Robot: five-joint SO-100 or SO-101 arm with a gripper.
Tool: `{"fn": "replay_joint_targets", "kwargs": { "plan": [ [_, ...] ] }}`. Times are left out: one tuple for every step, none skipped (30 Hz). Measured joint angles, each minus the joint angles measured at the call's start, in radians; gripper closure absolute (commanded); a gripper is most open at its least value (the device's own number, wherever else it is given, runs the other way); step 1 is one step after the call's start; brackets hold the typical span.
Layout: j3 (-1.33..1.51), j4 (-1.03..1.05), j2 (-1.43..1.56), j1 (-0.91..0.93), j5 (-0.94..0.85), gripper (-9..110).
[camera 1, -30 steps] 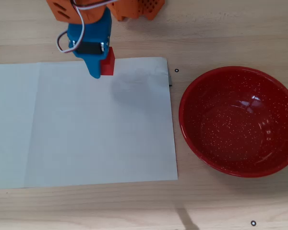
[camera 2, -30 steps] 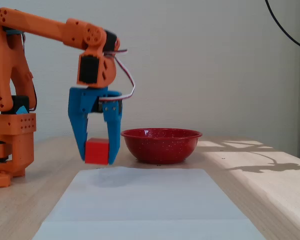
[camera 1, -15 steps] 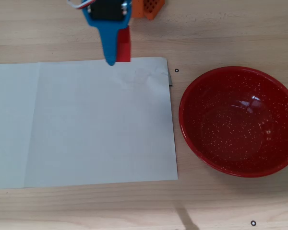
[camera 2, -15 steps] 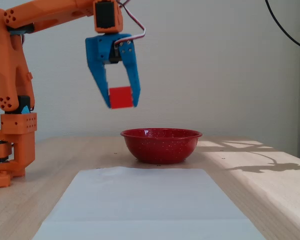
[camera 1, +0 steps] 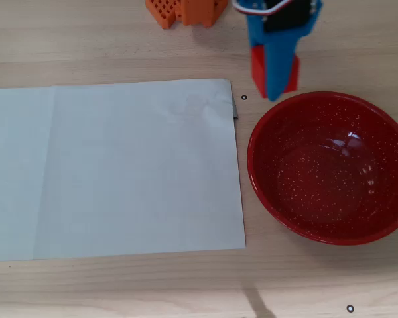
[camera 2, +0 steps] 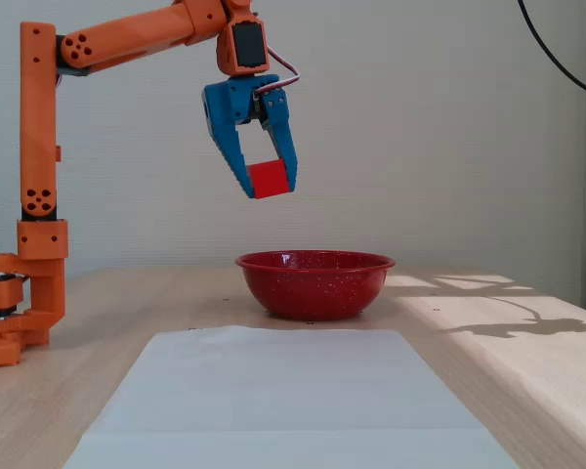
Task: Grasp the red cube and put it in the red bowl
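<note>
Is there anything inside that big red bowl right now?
Nothing: the red bowl shows only its speckled, glossy inside in the overhead view. The red cube hangs above in the claw, its top hidden overhead.

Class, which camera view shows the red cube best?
The fixed view: the red cube shows a full face, gripped in the hand high above the red bowl. The overhead view shows only red slivers beside the blue fingers.

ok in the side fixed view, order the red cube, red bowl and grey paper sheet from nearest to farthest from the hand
1. Small matte red cube: clamped between the blue hand's fingers.
2. Glossy speckled red bowl: on the table below, slightly right.
3. Flat pale grey paper sheet: on the table, in front of the bowl.
</note>
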Motion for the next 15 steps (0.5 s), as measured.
{"fn": "replay_joint_targets", "kwargs": {
  "plan": [
    [0.0,-0.026,-0.012,0.021,0.0,101],
    [0.0,-0.055,-0.02,0.038,-0.009,101],
    [0.002,-0.084,-0.029,0.054,-0.015,101],
    [0.002,-0.114,-0.043,0.066,-0.015,101],
    [0.014,-0.15,-0.049,0.077,-0.018,101],
    [0.032,-0.187,-0.057,0.087,-0.018,101],
    [0.055,-0.224,-0.061,0.097,-0.018,101],
    [0.081,-0.262,-0.074,0.103,-0.018,101],
    [0.107,-0.301,-0.084,0.107,-0.018,101],
    [0.135,-0.342,-0.097,0.11,-0.018,101],
    [0.169,-0.383,-0.101,0.11,-0.018,101],
    [0.209,-0.433,-0.101,0.11,-0.018,101],
    [0.235,-0.474,-0.101,0.109,-0.017,100],
    [0.258,-0.52,-0.101,0.106,-0.011,97],
    [0.284,-0.566,-0.101,0.112,0.008,91]
  ]
}}
